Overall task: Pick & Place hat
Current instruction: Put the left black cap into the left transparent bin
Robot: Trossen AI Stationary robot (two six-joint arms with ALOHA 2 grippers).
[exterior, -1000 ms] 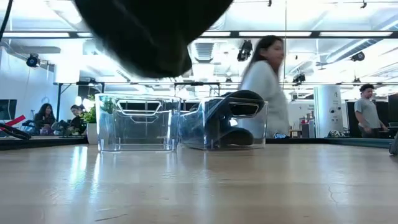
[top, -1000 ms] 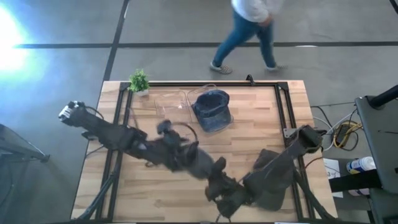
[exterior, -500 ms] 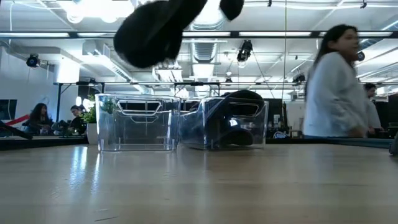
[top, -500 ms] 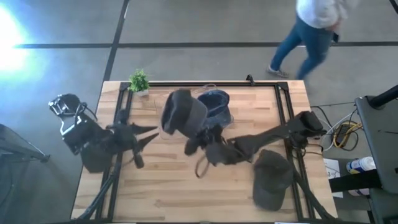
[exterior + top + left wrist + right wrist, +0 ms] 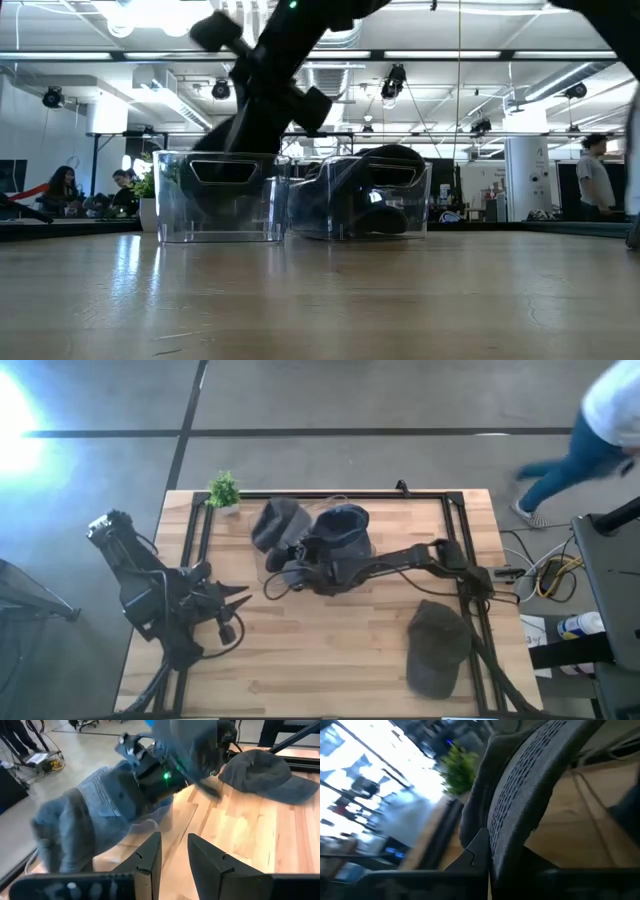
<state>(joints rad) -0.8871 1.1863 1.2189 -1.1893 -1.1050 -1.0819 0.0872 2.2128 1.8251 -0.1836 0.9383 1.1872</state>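
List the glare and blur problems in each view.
High view: white glare at the left edge, the person smeared. Low view: bright ceiling lights, the right gripper a dark backlit shape. Left wrist view: the gray hat soft with motion blur. Right wrist view: blown-out windows, the plant blurred.

person [image 5: 590, 440]: cut off by edge, blurred | left bin [image 5: 222, 196]: contents unclear
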